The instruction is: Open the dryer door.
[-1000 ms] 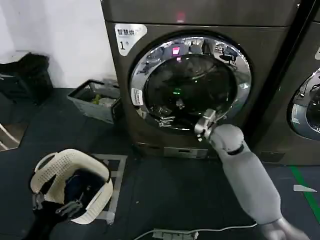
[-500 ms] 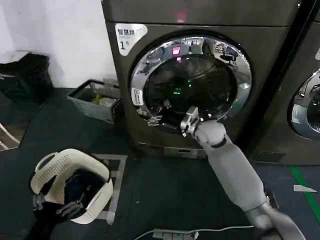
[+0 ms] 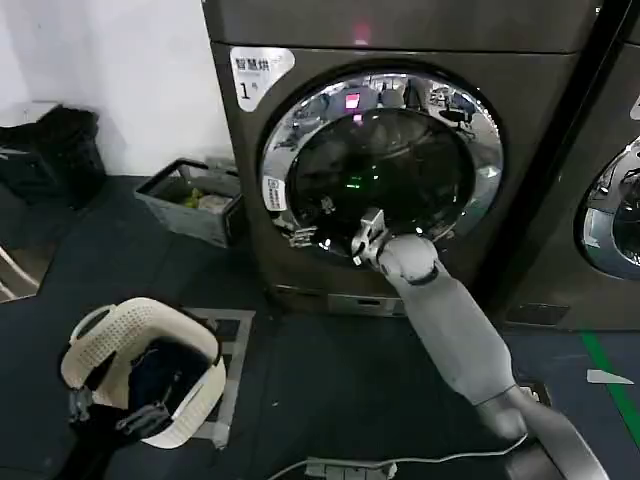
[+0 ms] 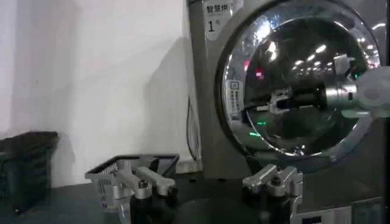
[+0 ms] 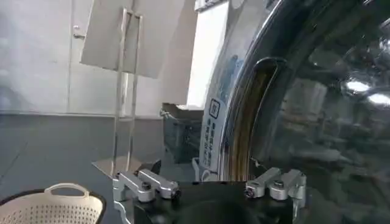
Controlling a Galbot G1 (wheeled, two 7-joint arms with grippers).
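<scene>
The right hand (image 3: 362, 240) is raised in front of the dryer door (image 3: 380, 165), over the lower part of the dark glass, and its fingers stand spread apart with nothing between them; in the right wrist view the two fingertips (image 5: 149, 182) are well apart, with the chrome ring and a recessed slot at the door's edge straight ahead of them. The door looks shut, its ring flush against the dark grey machine (image 3: 250, 240) marked "1". By my reading the step in hand is the approach: the hand is lining up on the door's latch side, beyond its fingertips toward the sticker edge of the ring, and has no grip yet. The next move calls for carrying the hand on to that recess, getting a finger behind the rim or closing on the pull, then drawing back toward the robot so the door swings out on its far hinge. The left hand (image 4: 207, 182) hangs low and well clear of the door, fingers released, idle beside a white laundry basket (image 3: 140, 365) on the floor.
</scene>
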